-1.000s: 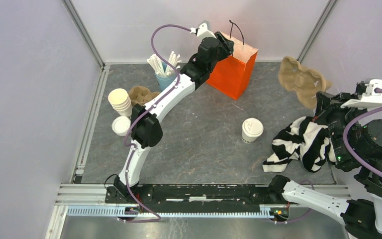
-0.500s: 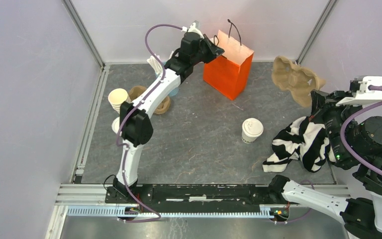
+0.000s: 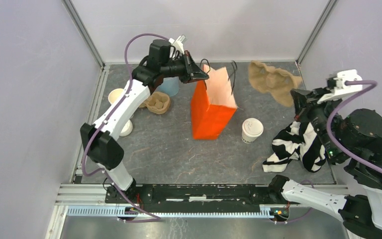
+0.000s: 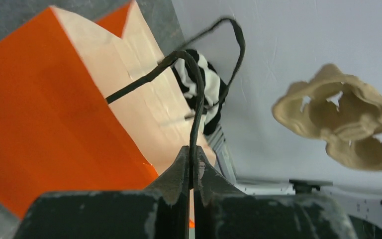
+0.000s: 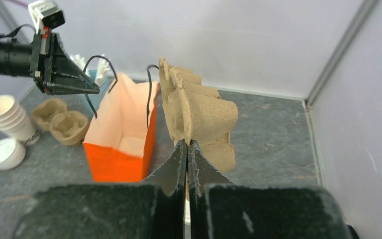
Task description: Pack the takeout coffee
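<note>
The takeout coffee (image 3: 252, 129), a cream cup with a white lid, stands upright on the grey table just right of the orange paper bag (image 3: 210, 107). The bag is open and leans. My left gripper (image 3: 203, 76) is shut on one of the bag's black cord handles (image 4: 195, 99) and holds the bag's top edge up. My right gripper (image 3: 295, 97) is shut on a brown pulp cup carrier (image 3: 271, 80) and holds it in the air right of the bag. The carrier also shows in the right wrist view (image 5: 199, 112), just right of the bag (image 5: 122, 139).
A black-and-white striped cloth (image 3: 301, 142) lies at the right. At the back left are a stack of lidless cups (image 3: 116, 95), a loose white lid (image 3: 125, 128), a second pulp carrier (image 3: 157, 102) and a blue cup (image 3: 169, 85). Walls enclose the table.
My left gripper has pulled the bag by its handle from the back wall forward and left to the table's middle, next to the coffee. My right gripper has carried the pulp carrier left towards the bag.
</note>
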`<action>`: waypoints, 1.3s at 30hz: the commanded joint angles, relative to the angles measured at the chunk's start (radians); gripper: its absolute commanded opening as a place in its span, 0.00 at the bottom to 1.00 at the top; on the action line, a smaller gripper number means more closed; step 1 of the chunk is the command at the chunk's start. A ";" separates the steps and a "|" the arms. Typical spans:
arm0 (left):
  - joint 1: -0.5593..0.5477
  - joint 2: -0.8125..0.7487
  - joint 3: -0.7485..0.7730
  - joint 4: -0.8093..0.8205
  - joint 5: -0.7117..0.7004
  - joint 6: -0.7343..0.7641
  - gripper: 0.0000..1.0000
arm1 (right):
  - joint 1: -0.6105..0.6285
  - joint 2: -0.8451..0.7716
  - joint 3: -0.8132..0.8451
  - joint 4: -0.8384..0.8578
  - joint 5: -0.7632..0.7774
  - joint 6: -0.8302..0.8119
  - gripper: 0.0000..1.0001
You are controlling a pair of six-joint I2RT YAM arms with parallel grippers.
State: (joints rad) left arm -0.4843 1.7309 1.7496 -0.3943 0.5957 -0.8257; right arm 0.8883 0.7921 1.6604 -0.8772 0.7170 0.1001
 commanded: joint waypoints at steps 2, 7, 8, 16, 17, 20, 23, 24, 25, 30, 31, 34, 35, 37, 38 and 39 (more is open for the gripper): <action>0.024 -0.149 -0.095 -0.171 0.161 0.211 0.02 | 0.001 0.064 0.012 0.050 -0.252 -0.058 0.00; 0.085 -0.255 -0.226 -0.273 0.159 0.305 0.02 | 0.002 0.101 0.021 0.058 -0.383 -0.063 0.00; 0.099 -0.264 -0.229 -0.308 0.140 0.323 0.02 | 0.002 0.106 0.026 0.058 -0.398 -0.063 0.00; 0.127 -0.254 0.011 -0.621 -0.251 0.311 0.49 | 0.001 0.127 0.052 0.138 -0.413 -0.038 0.00; 0.128 -0.262 0.041 -0.642 -0.278 0.265 0.57 | 0.002 0.133 0.062 0.144 -0.415 -0.032 0.00; 0.121 -0.308 0.033 -0.676 -0.317 0.132 0.78 | 0.002 0.142 0.072 0.156 -0.413 -0.030 0.00; 0.079 -0.401 -0.038 -0.705 -0.391 -0.027 0.99 | 0.001 0.123 0.036 0.178 -0.382 -0.034 0.00; 0.068 -0.437 -0.070 -0.714 -0.403 -0.106 1.00 | 0.001 0.114 0.018 0.191 -0.372 -0.035 0.00; 0.060 -0.477 -0.116 -0.721 -0.401 -0.184 1.00 | 0.002 0.104 0.002 0.200 -0.363 -0.035 0.00; -0.077 -0.630 -0.320 -0.631 -0.411 -0.647 0.99 | 0.001 0.066 -0.051 0.230 -0.347 -0.012 0.00; -0.129 -0.630 -0.315 -0.632 -0.461 -0.707 0.99 | 0.002 0.059 -0.060 0.232 -0.343 -0.006 0.00; -0.279 -0.574 -0.284 -0.644 -0.571 -0.875 1.00 | 0.002 0.034 -0.077 0.234 -0.328 0.001 0.00; -0.320 -0.544 -0.272 -0.645 -0.589 -0.919 1.00 | 0.002 0.030 -0.077 0.229 -0.320 0.001 0.00; -0.375 -0.471 -0.230 -0.658 -0.640 -0.980 1.00 | 0.002 0.028 -0.067 0.218 -0.307 0.001 0.00; -0.391 -0.425 -0.197 -0.682 -0.644 -1.008 1.00 | 0.001 0.028 -0.056 0.210 -0.303 0.001 0.00; -0.401 -0.382 -0.159 -0.735 -0.644 -1.028 1.00 | 0.001 0.031 -0.048 0.206 -0.300 0.002 0.00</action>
State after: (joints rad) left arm -0.8337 1.2179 1.4887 -1.0695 0.0616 -1.6001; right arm 0.8883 0.8295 1.5856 -0.7010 0.3775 0.0883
